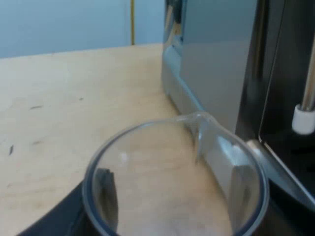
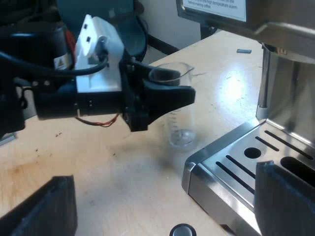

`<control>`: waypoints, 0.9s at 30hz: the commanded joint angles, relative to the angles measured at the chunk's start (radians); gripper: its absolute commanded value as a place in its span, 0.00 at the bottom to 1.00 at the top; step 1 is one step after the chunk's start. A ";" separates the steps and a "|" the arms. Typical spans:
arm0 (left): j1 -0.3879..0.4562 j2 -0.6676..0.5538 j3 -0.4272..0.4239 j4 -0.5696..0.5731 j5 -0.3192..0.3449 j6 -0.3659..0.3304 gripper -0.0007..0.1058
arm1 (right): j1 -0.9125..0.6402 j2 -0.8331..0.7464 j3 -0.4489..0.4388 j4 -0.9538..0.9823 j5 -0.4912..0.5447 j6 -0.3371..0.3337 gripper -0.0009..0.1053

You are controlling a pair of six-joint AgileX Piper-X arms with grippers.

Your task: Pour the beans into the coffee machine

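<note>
A clear measuring glass (image 1: 162,167) (image 2: 179,118) sits upright between the black fingers of my left gripper (image 1: 172,206) (image 2: 165,93), which is shut on it near the rim. The glass looks empty, and its base is at or just above the wooden table, close beside the espresso machine (image 1: 216,64). My right gripper (image 2: 167,206) is open, with its two dark fingers (image 2: 47,209) wide apart over the table and the machine's drip tray (image 2: 246,162). Nothing is between them.
The machine's metal side wall stands close to the glass. A metal wand with a white tip (image 1: 304,115) hangs at the machine's front. A small round dark knob (image 2: 183,230) lies on the table (image 2: 98,167) near the tray's corner.
</note>
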 commanded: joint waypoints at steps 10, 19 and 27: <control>0.001 0.021 -0.028 0.062 0.018 0.069 0.54 | 0.003 0.001 -0.002 -0.015 -0.009 -0.010 0.75; 0.001 0.021 -0.028 0.146 0.040 0.129 0.62 | 0.003 0.001 -0.002 -0.015 -0.009 -0.010 0.75; 0.001 -0.044 -0.028 0.336 0.001 0.109 0.72 | 0.003 0.001 -0.002 -0.015 -0.009 -0.009 0.75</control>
